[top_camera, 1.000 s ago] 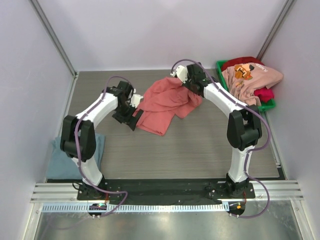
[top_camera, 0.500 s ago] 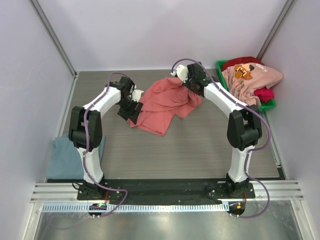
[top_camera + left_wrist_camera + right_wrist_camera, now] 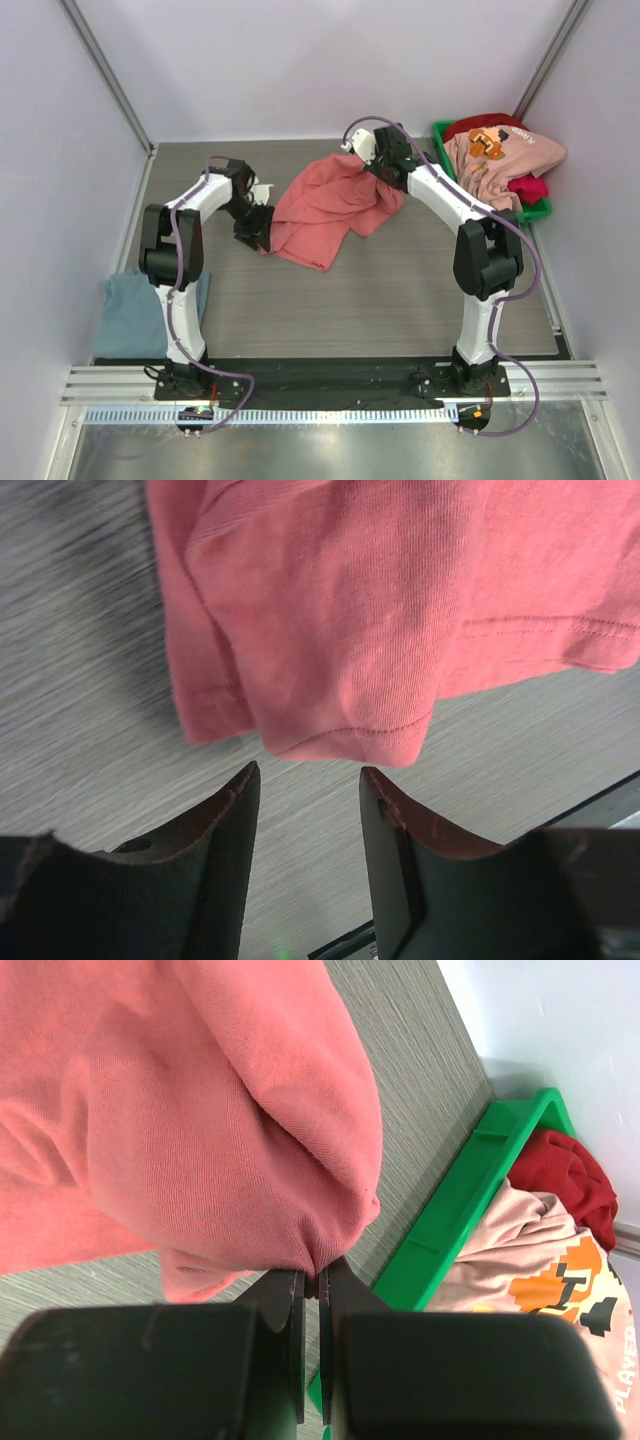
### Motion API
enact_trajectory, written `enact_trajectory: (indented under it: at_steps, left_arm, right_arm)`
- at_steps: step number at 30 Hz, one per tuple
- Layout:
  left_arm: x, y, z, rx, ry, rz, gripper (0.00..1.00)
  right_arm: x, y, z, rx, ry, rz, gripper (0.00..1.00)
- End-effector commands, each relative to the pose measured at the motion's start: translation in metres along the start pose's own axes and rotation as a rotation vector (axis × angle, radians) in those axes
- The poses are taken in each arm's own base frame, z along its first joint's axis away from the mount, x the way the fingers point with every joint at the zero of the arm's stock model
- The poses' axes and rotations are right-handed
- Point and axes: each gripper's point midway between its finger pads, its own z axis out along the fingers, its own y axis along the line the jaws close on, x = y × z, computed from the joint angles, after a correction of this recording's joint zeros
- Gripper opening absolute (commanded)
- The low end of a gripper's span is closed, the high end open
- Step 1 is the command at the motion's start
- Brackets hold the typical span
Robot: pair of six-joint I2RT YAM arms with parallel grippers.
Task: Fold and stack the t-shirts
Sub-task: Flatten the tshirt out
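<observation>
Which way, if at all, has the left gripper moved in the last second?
Yes. In the top view the left gripper shifted very slightly right, toward the table's middle, ending beside the red shirt's hem.

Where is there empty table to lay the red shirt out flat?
The biggest bare patch of the grey wood-grain table lies in front of the salmon-red cloth t-shirt, reaching to the near edge. A smaller one sits at back left, by the wall. Crowded: the full green plastic bin at far right, and the grey-blue t-shirt at near left.
</observation>
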Motion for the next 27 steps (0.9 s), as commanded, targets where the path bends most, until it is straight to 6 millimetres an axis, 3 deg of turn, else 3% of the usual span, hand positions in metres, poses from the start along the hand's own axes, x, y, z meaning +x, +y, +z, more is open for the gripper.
enact_trajectory:
  at_steps: [1,21,23,25,27]
  left_arm:
    - [-0.003,-0.01,0.0,0.075,-0.009,-0.031,0.45]
    - [-0.004,-0.007,0.019,0.13,0.033,-0.074,0.38]
    - [-0.003,-0.005,0.021,0.135,0.037,-0.075,0.26]
    - [-0.001,-0.003,0.022,0.129,0.039,-0.085,0.0]
    - [-0.002,0.0,0.02,0.125,0.034,-0.092,0.0]
  right_arm:
    - [-0.015,-0.018,-0.006,0.047,-0.037,0.012,0.01]
    - [-0.012,-0.013,0.002,0.038,-0.019,0.001,0.01]
    - [-0.011,-0.014,0.002,0.039,-0.018,0.001,0.01]
    - [-0.011,-0.013,0.003,0.036,-0.017,0.004,0.01]
    - [-0.01,-0.012,0.003,0.035,-0.014,0.006,0.01]
